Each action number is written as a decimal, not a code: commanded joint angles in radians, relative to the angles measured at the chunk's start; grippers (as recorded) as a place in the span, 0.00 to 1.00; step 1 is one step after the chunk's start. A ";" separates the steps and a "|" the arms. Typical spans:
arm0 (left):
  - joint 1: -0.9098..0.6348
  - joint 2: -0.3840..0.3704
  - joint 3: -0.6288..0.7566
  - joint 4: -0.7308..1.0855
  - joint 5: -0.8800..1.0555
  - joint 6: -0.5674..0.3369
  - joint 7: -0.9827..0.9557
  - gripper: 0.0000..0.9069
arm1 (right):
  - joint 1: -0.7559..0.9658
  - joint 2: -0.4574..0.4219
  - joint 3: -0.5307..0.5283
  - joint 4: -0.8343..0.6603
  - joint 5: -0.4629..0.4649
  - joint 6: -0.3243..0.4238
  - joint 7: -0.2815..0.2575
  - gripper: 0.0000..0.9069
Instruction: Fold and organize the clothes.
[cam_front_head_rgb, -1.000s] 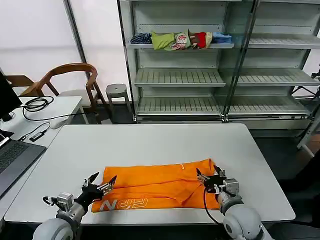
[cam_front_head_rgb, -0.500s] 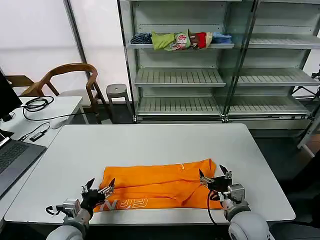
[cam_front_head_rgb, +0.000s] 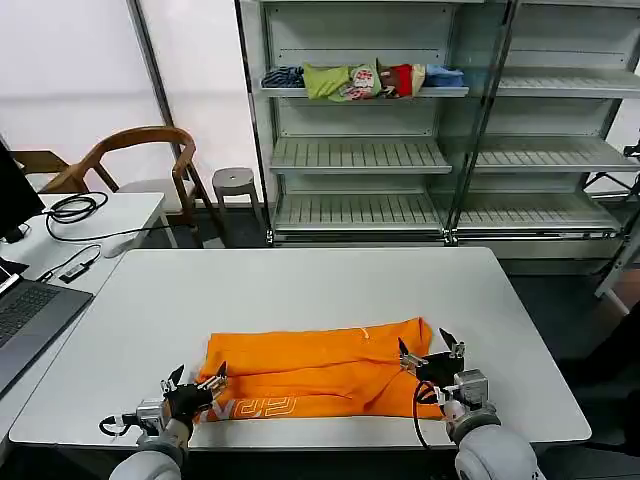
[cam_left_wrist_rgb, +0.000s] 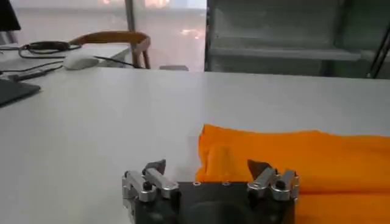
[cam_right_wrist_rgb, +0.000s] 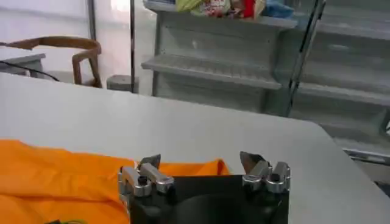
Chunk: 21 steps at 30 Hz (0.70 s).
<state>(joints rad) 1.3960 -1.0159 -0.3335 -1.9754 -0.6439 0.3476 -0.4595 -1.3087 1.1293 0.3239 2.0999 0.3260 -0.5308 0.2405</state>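
T-shirt (cam_front_head_rgb: 315, 368), orange, lies folded into a long band on the tabletop (cam_front_head_rgb: 300, 285) near the front edge, pale lettering along the front strip. Head view: left gripper (cam_front_head_rgb: 196, 381) at the shirt's left end, fingers apart; right gripper (cam_front_head_rgb: 431, 352) at the right end, fingers apart, empty. Left wrist view: left gripper (cam_left_wrist_rgb: 211, 174) spread, 1 finger over fabric, 1 over bare tabletop. Right wrist view: right gripper (cam_right_wrist_rgb: 203, 165) spread wide just above the shirt's edge (cam_right_wrist_rgb: 67, 176).

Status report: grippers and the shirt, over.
Left gripper open at the orange T-shirt left end. Right gripper open at its right end. Shirt folded flat, nothing obstructing.
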 joint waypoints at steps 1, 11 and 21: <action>-0.010 -0.002 0.027 0.013 0.007 0.024 -0.068 1.00 | -0.007 0.005 0.000 0.000 -0.012 0.001 -0.001 1.00; -0.018 -0.007 0.045 0.024 0.019 0.024 -0.067 1.00 | -0.009 0.013 -0.001 -0.002 -0.020 0.003 -0.002 1.00; -0.018 -0.011 0.063 0.033 0.041 0.032 -0.059 0.02 | -0.012 0.013 0.001 -0.002 -0.023 0.003 -0.003 1.00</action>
<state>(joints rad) 1.3802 -1.0234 -0.2809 -1.9519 -0.6155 0.3731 -0.5134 -1.3197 1.1415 0.3248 2.0970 0.3052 -0.5278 0.2378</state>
